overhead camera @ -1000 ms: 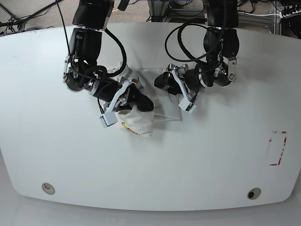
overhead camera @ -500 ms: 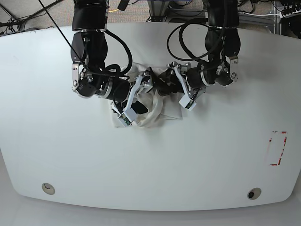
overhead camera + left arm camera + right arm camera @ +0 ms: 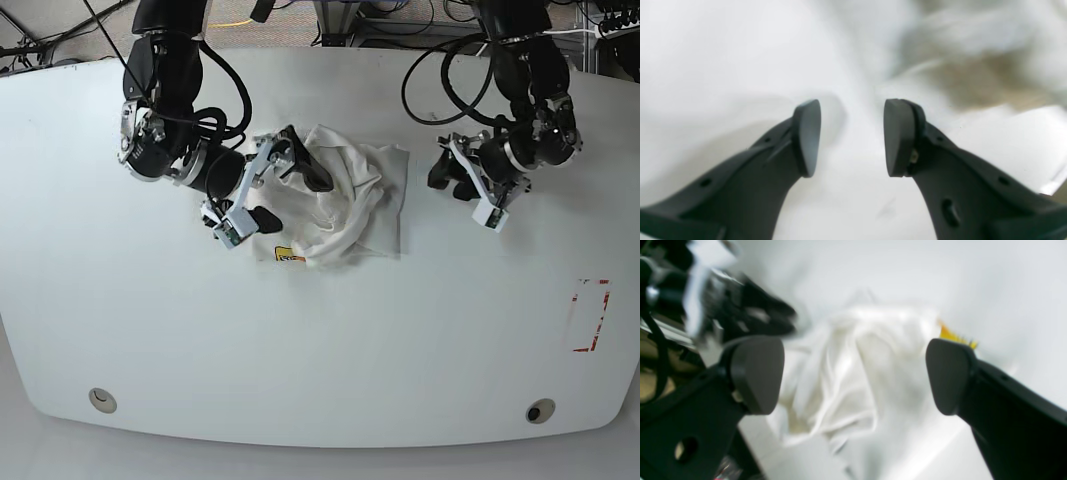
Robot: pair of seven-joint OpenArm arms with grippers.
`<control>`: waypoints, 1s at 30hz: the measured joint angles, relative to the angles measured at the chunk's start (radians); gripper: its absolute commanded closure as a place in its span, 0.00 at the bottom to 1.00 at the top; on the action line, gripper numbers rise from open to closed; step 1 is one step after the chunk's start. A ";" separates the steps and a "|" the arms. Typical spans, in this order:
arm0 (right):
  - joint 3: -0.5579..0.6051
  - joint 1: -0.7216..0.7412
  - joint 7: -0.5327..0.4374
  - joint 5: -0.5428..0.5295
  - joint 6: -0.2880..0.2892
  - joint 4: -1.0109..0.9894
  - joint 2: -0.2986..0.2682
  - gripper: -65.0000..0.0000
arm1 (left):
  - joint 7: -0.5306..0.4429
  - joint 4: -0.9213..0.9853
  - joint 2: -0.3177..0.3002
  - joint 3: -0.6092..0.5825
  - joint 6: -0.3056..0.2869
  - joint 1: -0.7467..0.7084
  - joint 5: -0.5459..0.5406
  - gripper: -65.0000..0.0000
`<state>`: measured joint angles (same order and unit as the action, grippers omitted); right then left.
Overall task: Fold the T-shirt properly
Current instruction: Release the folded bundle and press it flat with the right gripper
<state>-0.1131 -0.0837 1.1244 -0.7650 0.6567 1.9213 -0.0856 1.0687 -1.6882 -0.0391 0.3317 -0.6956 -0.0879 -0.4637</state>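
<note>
The white T-shirt (image 3: 350,200) lies crumpled in a loose heap on the white table (image 3: 320,350), with a small yellow logo (image 3: 289,255) showing at its near left corner. My right gripper (image 3: 288,194) stands wide open at the heap's left edge. In the right wrist view the right gripper (image 3: 853,373) frames the T-shirt (image 3: 846,373) with nothing between its pads, and a yellow patch (image 3: 953,336) shows past one of them. My left gripper (image 3: 448,180) is off to the right of the cloth. Its own view shows the left gripper (image 3: 851,136) open over bare white surface.
A red-outlined rectangle (image 3: 590,315) is marked on the table at the right. Two round holes (image 3: 101,400) (image 3: 540,411) sit near the front edge. Cables and equipment lie beyond the back edge.
The right gripper, closed in the cloth a second ago, has opened. The left arm has pulled away to the right. The T-shirt now lies wider, off both grippers.
</note>
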 measured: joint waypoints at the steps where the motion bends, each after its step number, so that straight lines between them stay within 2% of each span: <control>1: 0.003 -0.020 0.004 -0.029 0.001 -0.003 0.000 0.00 | -0.003 -0.011 -0.006 0.019 0.000 -0.005 -0.001 0.58; 3: 0.008 -0.037 0.003 -0.079 0.008 -0.007 0.003 0.00 | -0.011 -0.030 -0.008 0.060 0.000 -0.014 -0.012 0.58; 8: 0.009 -0.035 -0.022 -0.082 0.006 -0.069 0.010 0.00 | -0.007 -0.064 -0.006 0.153 0.000 -0.047 -0.007 0.58; 13: 0.019 -0.019 -0.003 -0.068 0.001 -0.192 0.040 0.00 | -0.003 -0.106 -0.058 0.188 -0.001 -0.072 -0.007 0.58; 18: 0.201 0.048 -0.018 -0.074 -0.003 -0.219 0.045 0.00 | -0.010 -0.161 -0.102 0.184 -0.002 -0.103 -0.018 0.58; 24: 0.374 0.136 -0.041 -0.079 -0.004 -0.227 0.087 0.00 | 0.000 -0.173 -0.130 0.189 -0.002 -0.117 -0.010 0.58; 27: 0.391 0.154 -0.044 -0.092 -0.002 -0.225 0.093 0.00 | -0.008 -0.177 -0.137 0.230 -0.002 -0.114 -0.021 0.58; 30: 0.350 0.157 -0.037 -0.080 -0.002 -0.217 0.074 0.00 | -0.005 -0.178 -0.143 0.251 -0.001 -0.118 -0.006 0.58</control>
<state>0.2371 0.0731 1.0870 -0.8452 0.6544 1.7046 -0.0120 1.0634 -1.8664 -0.1818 0.5823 -0.6968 -0.2062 -0.4702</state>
